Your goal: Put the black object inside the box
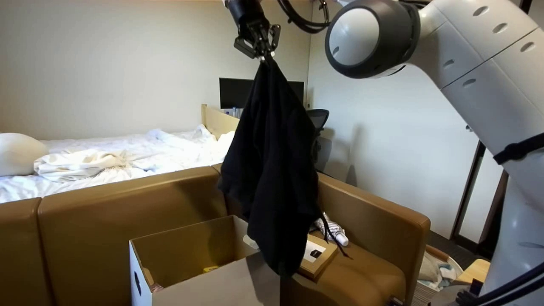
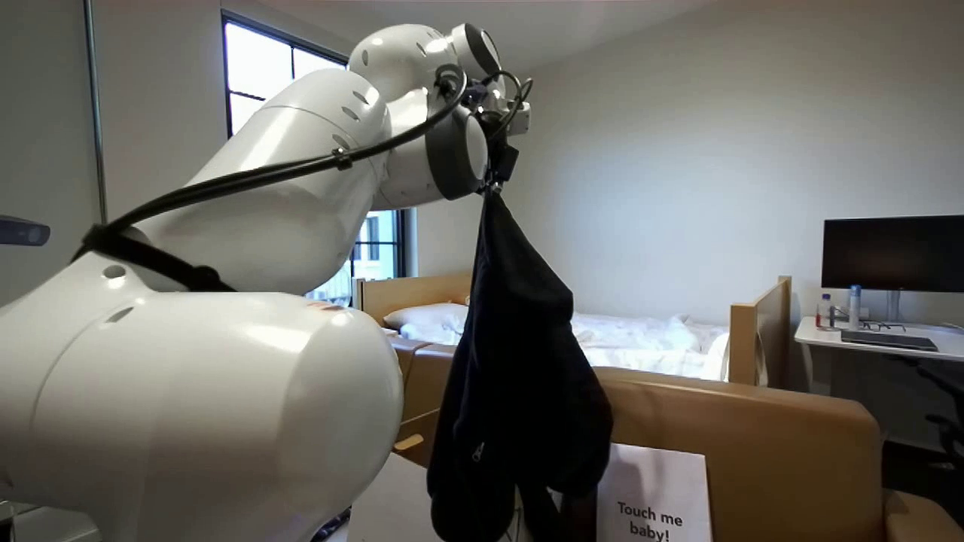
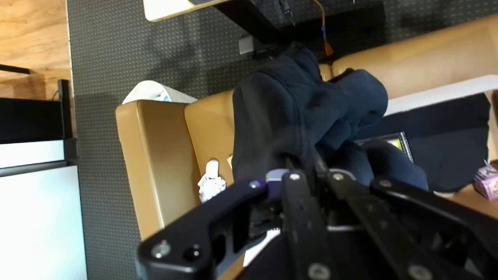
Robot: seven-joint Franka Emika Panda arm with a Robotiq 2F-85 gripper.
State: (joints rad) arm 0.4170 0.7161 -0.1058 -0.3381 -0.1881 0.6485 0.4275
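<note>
Below the claw [image 1: 267,56], black cloth [image 1: 276,170], loosely draped

Counter [image 1: 365,276] was a brown sofa seat. On it lay a flat cardboard carton [image 1: 324,260] with white label [image 1: 309,250]; crumpled white bundle [image 3: 211,187] just beside the armrest [image 3: 165,163]. Open box [image 1: 212,287] stood before the backrest [image 1: 127,208], base out of view.

In an exterior view, the garment [image 1: 276,170] was held below the gripper [image 1: 267,56], and the right end of the box [image 1: 212,284] was partly hidden behind it. A carton [image 1: 316,261] was set on the sofa [image 1: 127,204], right of the box. Behind the sofa the bed [image 1: 170,155] was placed, with a pillow [image 1: 21,154] laid at its left.
</note>
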